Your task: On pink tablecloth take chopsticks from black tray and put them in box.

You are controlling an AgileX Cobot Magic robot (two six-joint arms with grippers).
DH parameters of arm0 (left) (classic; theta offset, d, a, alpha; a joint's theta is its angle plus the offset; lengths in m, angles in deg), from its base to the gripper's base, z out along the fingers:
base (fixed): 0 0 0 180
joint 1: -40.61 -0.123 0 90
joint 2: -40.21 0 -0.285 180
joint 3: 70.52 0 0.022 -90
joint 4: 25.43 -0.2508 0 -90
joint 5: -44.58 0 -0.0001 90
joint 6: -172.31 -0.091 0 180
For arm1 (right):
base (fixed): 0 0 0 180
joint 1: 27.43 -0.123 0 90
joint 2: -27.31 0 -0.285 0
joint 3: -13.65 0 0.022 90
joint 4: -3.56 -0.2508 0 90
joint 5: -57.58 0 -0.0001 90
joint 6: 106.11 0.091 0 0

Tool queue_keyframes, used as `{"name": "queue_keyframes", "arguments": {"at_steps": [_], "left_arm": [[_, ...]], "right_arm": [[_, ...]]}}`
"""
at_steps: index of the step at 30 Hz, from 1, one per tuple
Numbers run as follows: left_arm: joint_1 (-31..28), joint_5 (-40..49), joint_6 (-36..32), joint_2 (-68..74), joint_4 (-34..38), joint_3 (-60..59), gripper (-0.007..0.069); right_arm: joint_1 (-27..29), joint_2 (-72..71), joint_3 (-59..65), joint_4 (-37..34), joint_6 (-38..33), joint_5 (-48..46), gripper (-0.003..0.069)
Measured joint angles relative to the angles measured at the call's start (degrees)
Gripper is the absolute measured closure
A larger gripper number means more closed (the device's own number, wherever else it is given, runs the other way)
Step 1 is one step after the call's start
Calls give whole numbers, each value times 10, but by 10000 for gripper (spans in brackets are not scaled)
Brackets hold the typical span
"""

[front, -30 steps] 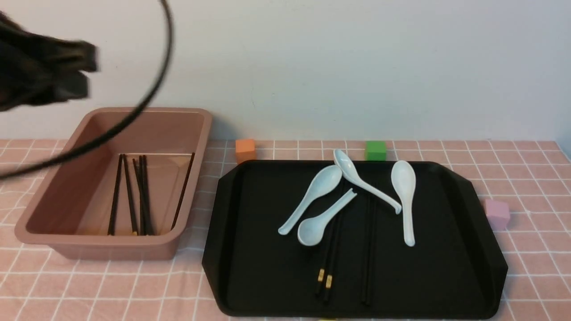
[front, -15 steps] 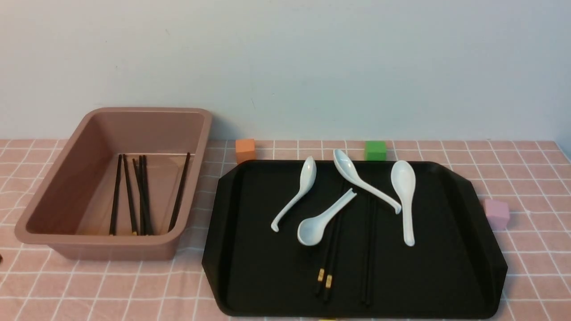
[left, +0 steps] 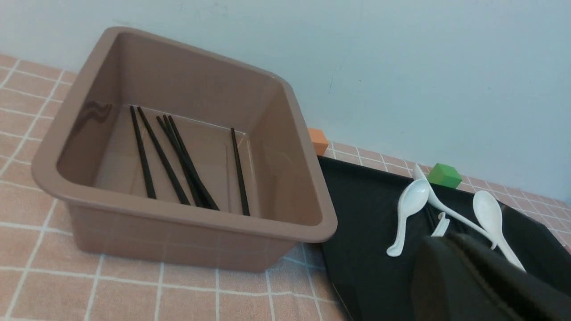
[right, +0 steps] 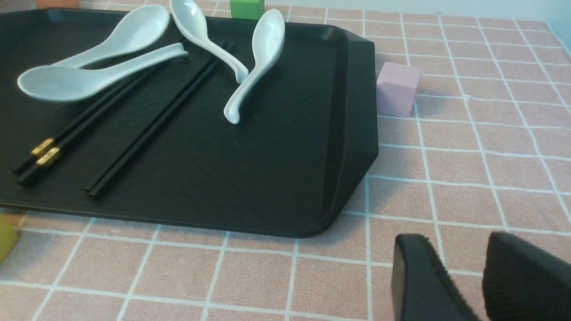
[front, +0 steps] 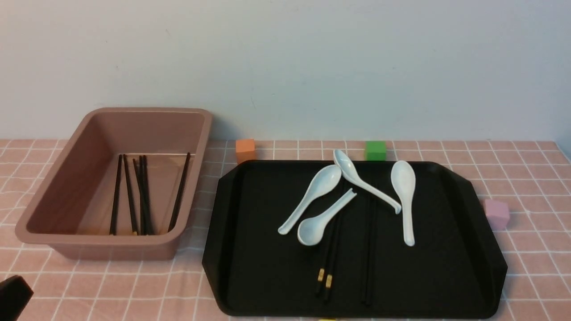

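Note:
The black tray point(front: 258, 249) lies on the pink tablecloth point(front: 526, 267). Two pairs of black chopsticks rest in it, one pair with gold bands point(front: 329, 256) and one plain point(front: 369, 249). Pale spoons cover their far ends. The box point(front: 111, 239) stands left of the tray and holds several chopsticks point(front: 142, 196). My left gripper point(front: 13, 294) shows only at the near left corner. In the left wrist view it point(left: 446, 238) is shut, with nothing between the jaws. My right gripper point(right: 455, 243) hangs open and empty over the cloth, near the tray's right corner.
Several pale blue soup spoons point(front: 403, 196) lie in the tray's far half. An orange cube point(front: 245, 148) and a green cube point(front: 375, 150) stand behind the tray. A lilac cube point(front: 496, 214) sits to its right and a yellow object point(right: 6, 238) at its near edge.
My left arm and its cable have left the space above the box, and the gripper tip now shows at the near left corner. The right-hand chopstick in the box has shifted slightly.

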Motion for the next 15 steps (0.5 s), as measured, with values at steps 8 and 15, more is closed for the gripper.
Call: {"name": "queue_keyframes", "arguments": {"at_steps": [8,15], "left_arm": [[-20,-18,0,-19,-73,-23,638],[-73,47,14,-86,-90,-96,638]], "right_arm": [[0,0,0,0,0,0,419],[0,0,0,0,0,0,419]]}}
